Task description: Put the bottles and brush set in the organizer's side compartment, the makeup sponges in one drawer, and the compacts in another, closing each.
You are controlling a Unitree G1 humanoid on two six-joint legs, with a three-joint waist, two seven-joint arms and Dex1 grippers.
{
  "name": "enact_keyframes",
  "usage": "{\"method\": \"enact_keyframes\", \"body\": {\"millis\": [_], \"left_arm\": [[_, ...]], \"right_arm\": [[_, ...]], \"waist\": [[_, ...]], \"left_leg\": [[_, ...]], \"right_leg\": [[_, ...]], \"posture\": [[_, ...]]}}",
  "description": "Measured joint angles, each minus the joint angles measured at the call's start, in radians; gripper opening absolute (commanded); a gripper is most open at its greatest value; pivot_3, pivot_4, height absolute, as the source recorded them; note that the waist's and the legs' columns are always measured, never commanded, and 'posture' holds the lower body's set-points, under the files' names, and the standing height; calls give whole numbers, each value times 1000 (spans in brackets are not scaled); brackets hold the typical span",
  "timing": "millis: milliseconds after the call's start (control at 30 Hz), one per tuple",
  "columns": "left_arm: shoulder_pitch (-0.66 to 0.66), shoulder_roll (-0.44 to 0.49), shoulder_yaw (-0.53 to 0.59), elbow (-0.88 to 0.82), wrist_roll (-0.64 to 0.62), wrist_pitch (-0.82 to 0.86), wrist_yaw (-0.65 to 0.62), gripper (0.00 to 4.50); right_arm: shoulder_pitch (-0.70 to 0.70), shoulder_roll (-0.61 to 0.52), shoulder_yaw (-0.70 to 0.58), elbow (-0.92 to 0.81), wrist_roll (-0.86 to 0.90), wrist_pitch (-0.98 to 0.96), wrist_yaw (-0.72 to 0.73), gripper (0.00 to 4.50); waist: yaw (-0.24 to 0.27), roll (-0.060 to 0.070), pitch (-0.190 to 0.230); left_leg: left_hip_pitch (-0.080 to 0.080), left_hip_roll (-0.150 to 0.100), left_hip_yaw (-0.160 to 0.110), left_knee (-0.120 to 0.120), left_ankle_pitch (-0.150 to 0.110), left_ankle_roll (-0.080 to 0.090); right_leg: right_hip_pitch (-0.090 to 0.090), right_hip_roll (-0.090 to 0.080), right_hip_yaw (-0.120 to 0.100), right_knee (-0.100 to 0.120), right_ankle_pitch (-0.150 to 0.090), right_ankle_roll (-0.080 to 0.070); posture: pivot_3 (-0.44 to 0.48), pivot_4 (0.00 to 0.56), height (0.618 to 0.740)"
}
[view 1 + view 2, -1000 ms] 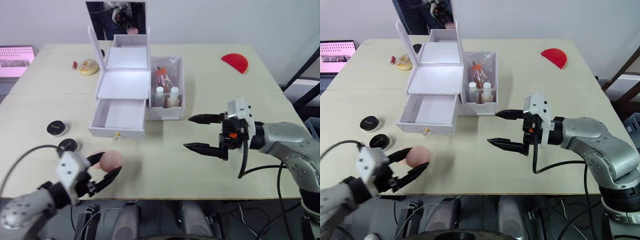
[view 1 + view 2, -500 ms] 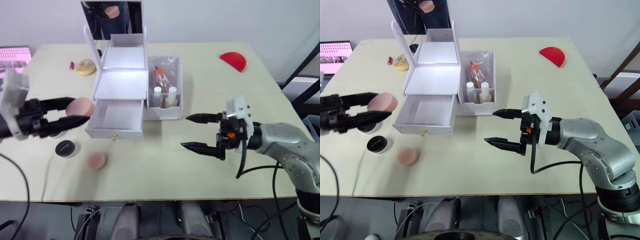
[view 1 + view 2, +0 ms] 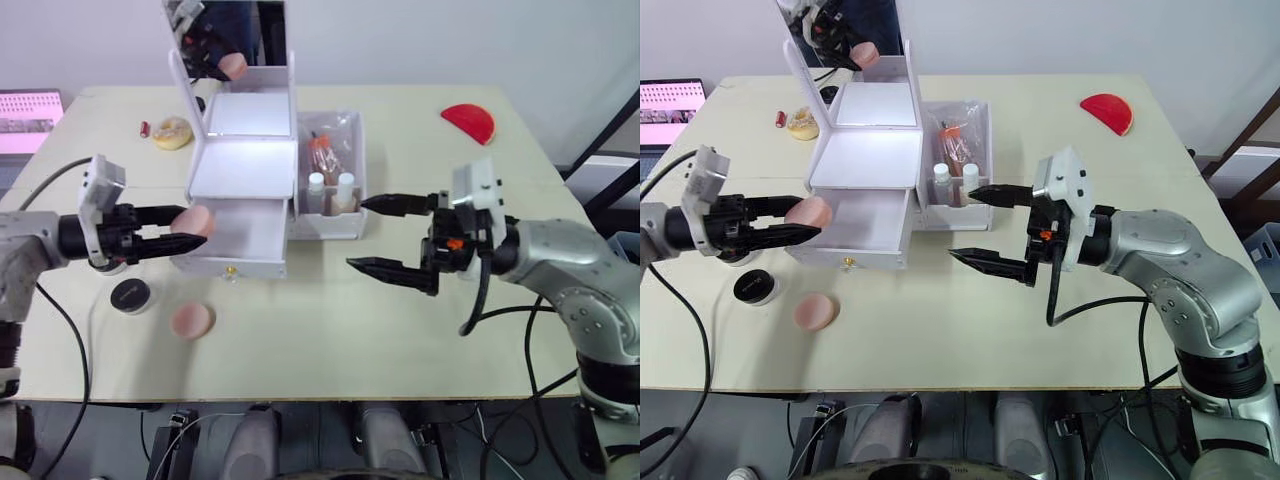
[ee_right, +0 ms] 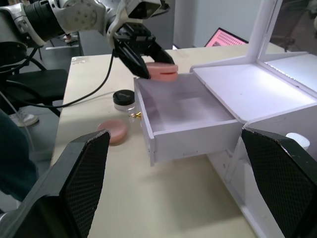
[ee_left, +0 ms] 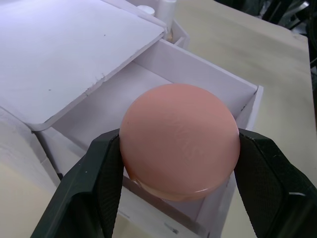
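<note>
A pink makeup sponge [image 5: 179, 140] is pinched in the left hand [image 3: 170, 225] and is held at the left edge of the open drawer [image 3: 240, 238] of the white organizer [image 3: 250, 165]. A second sponge [image 3: 190, 320] is seen on the counter [image 3: 330, 330], near a black compact [image 3: 131, 295]. The right hand [image 3: 385, 235] is spread wide above the counter, beside the side compartment, where two bottles [image 3: 332, 190] are standing

A red half-round piece [image 3: 469, 123] on the table [image 3: 400, 340] — a screen [image 3: 30, 113] glows at its far left.
</note>
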Motion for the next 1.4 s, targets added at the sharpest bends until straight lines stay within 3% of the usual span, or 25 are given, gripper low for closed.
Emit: {"method": "enact_keyframes", "body": {"millis": [700,1400], "left_arm": [[-43,-48,-24,0,95,-44,-57,2665],[-60,-55,-38,13,124,-43,-75,2665]], "right_arm": [[-169,128,56,82,-20,16,-83,4500],[-171,147,73,88,-53,16,-105,4500]], "waist": [[1,0,0],[-2,0,0]], "left_leg": [[0,1,0,0,0,0],[1,1,0,0,0,0]], "right_leg": [[0,1,0,1,0,0],[0,1,0,2,0,0]], "posture": [[0,150,739],[0,150,739]]}}
